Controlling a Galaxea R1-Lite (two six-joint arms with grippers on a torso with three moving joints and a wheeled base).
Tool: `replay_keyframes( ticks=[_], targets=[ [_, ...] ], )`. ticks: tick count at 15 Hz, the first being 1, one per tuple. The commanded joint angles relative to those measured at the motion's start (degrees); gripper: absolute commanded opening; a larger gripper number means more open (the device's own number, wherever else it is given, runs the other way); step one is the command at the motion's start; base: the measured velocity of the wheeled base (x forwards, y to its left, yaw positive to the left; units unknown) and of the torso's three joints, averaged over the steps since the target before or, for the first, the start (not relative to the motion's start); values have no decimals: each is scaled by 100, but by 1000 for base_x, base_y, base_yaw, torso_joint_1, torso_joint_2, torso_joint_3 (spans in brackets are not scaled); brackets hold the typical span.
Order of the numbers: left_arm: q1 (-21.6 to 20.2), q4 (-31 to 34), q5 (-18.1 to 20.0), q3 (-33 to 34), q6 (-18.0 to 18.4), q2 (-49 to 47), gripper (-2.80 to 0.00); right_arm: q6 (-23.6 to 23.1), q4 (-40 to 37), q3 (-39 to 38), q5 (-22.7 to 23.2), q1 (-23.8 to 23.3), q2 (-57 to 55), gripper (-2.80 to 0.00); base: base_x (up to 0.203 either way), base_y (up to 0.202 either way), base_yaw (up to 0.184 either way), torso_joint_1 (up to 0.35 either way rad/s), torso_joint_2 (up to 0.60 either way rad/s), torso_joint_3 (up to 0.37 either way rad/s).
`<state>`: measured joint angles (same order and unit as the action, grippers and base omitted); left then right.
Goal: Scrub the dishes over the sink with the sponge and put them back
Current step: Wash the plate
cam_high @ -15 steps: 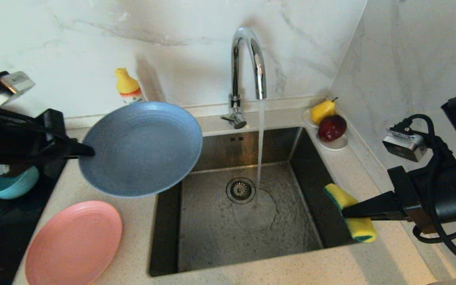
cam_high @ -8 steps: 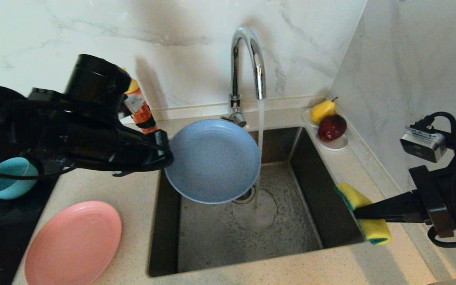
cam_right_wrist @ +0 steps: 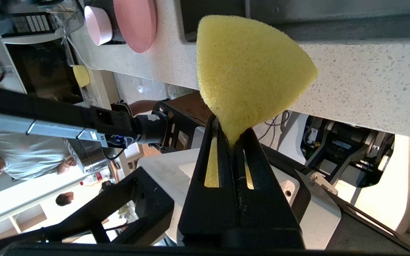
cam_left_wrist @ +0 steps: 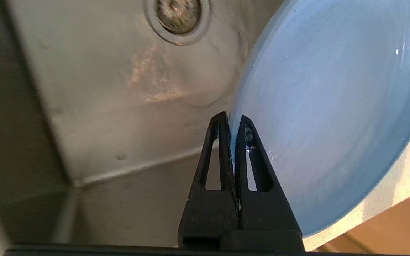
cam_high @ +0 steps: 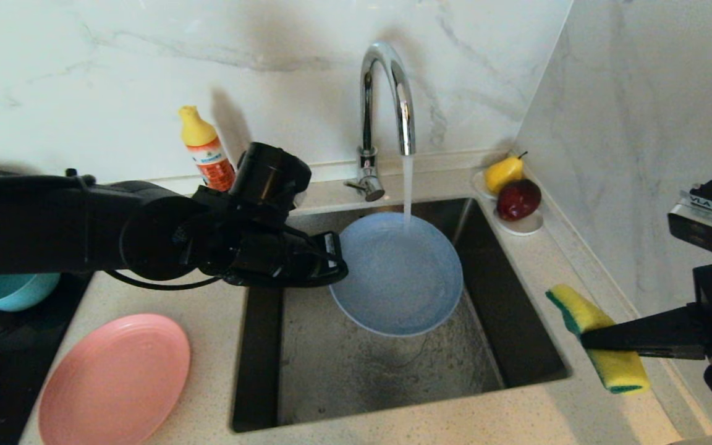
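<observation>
My left gripper (cam_high: pixel 339 267) (cam_left_wrist: pixel 232 122) is shut on the rim of the grey-blue plate (cam_high: pixel 396 275) (cam_left_wrist: pixel 329 113), held over the sink (cam_high: pixel 517 334) under the running tap (cam_high: pixel 387 99); water lands on the plate. Over the counter to the right of the sink, my right gripper (cam_high: pixel 586 339) (cam_right_wrist: pixel 231 137) is shut on the yellow sponge (cam_high: pixel 597 337) (cam_right_wrist: pixel 247 67), pinched at its middle. A salmon-pink plate (cam_high: pixel 115 380) lies on the counter at the front left. The teal bowl (cam_high: pixel 13 290) sits at the far left, partly hidden by my left arm. A pale pink bowl (cam_right_wrist: pixel 98 25) shows in the right wrist view.
An orange bottle with a yellow cap (cam_high: pixel 206 148) stands by the back wall. A white saucer with a pear and a red apple (cam_high: pixel 513 188) sits at the sink's back right corner. A marble wall closes the right side.
My left arm has swung right and down, carrying the grey-blue plate from above the counter to under the water stream. My right gripper with the sponge has drifted right, away from the sink.
</observation>
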<state>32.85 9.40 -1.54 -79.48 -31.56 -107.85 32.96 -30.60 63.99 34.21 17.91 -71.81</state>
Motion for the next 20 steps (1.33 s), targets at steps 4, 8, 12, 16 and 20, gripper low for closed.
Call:
replay_keyframes(
  ticks=[4,8,12,16,20],
  targets=[
    [293,-25,-8,-320,-186,-749,-280,17,-30,-91,25,2,212,-280,0,0,0,0,0,0],
    [305,-62,-168,-292,-201,-848,-280,8,11,-150,25,4,178,-280,0,0,0,0,0,0],
    [253,22,-972,316,-245,-253,-280,-9,19,-153,42,54,2,-280,0,0,0,0,0,0],
    [117,24,-2012,912,233,606,-280,-9,37,-299,51,90,-117,-280,0,0,0,0,0,0],
    [-357,21,-3093,1186,864,971,-280,-18,37,-406,42,90,-131,-280,0,0,0,0,0,0]
  ],
)
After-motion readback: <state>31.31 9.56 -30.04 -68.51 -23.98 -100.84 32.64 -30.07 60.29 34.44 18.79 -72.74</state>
